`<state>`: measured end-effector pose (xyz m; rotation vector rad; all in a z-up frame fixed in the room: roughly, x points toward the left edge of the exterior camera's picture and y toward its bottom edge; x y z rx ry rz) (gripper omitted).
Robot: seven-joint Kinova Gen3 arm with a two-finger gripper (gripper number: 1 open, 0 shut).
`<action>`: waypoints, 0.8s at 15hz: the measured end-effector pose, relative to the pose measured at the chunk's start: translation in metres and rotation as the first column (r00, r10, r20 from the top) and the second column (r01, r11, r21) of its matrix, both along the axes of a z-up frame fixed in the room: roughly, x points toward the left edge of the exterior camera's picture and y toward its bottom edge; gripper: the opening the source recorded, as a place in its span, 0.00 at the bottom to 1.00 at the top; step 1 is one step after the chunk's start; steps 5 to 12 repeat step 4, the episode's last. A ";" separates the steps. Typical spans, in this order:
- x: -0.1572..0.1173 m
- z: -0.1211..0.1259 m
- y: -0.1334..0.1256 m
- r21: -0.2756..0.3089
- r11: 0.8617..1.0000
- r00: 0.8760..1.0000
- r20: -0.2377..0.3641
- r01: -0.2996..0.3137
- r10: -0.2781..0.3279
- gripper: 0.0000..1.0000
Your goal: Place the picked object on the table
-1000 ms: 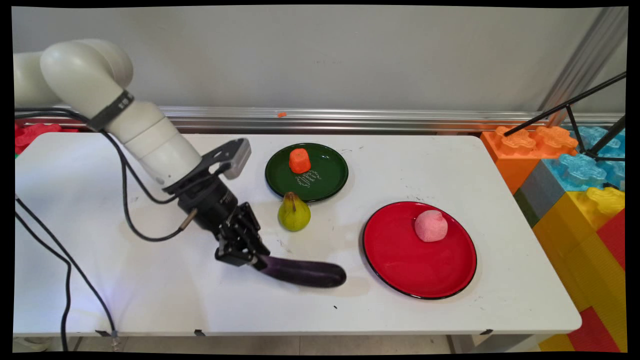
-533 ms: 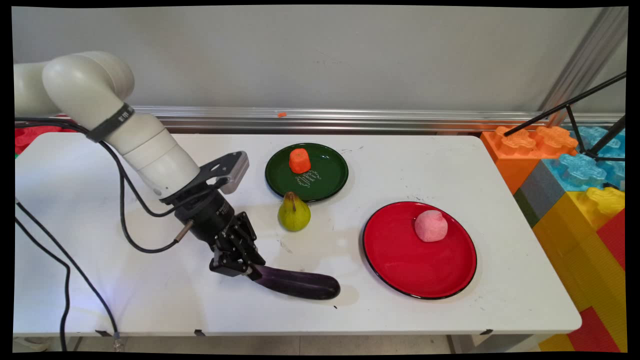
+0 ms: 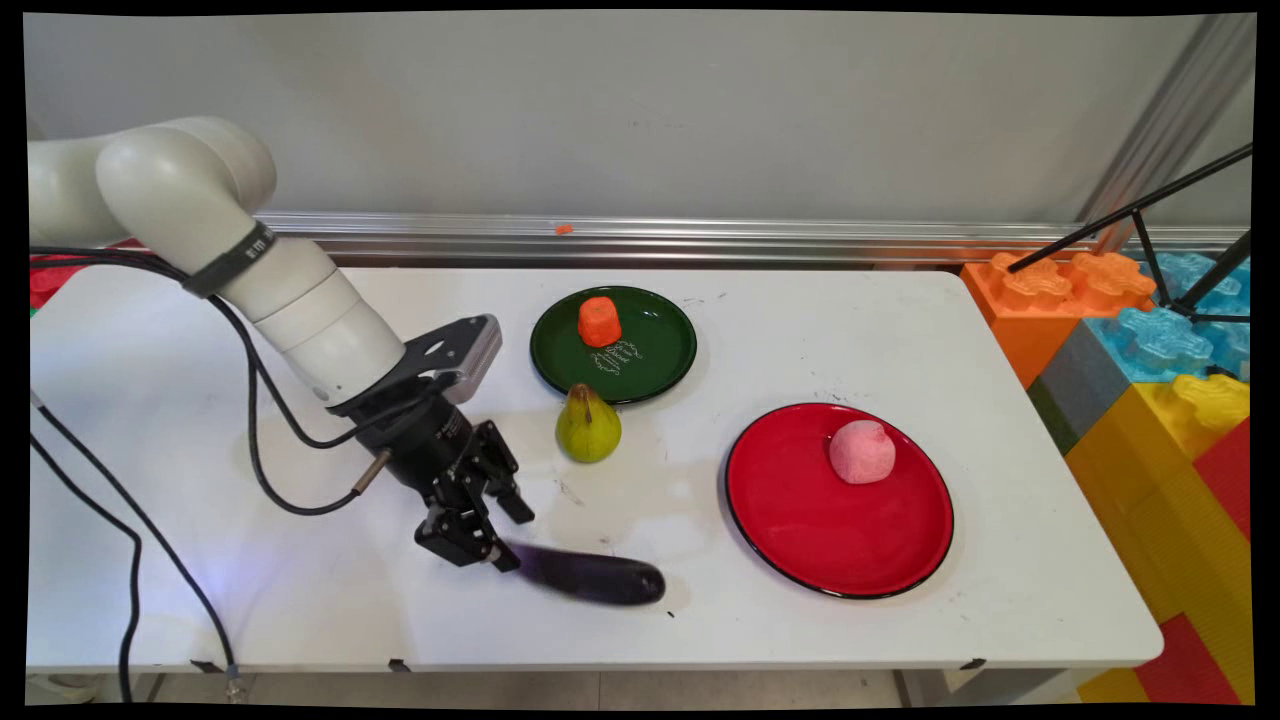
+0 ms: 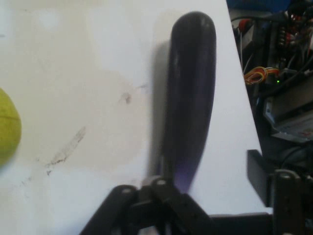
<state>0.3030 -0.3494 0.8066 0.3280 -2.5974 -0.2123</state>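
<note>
End effector (image 3: 497, 535): fingers spread, gripping nothing, at stem end of aubergine (image 3: 590, 577) | aubergine: just let go, stem end still dropping to desk (image 3: 900, 330), near edge | pear (image 3: 588, 427): just beyond.

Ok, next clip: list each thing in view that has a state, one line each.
gripper: open, fingers spread either side of the eggplant's stem end
eggplant: just released, stem end still falling to the table
pear: upright on the table, beside the green plate
carrot piece: standing on the green plate
pink fruit: on the red plate

Pear (image 3: 588, 428), two plates (image 3: 655, 362), eggplant (image 3: 590, 577).
</note>
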 end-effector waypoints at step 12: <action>-0.001 0.002 -0.004 -0.025 1.000 1.000 0.001 0.011 -0.011 1.00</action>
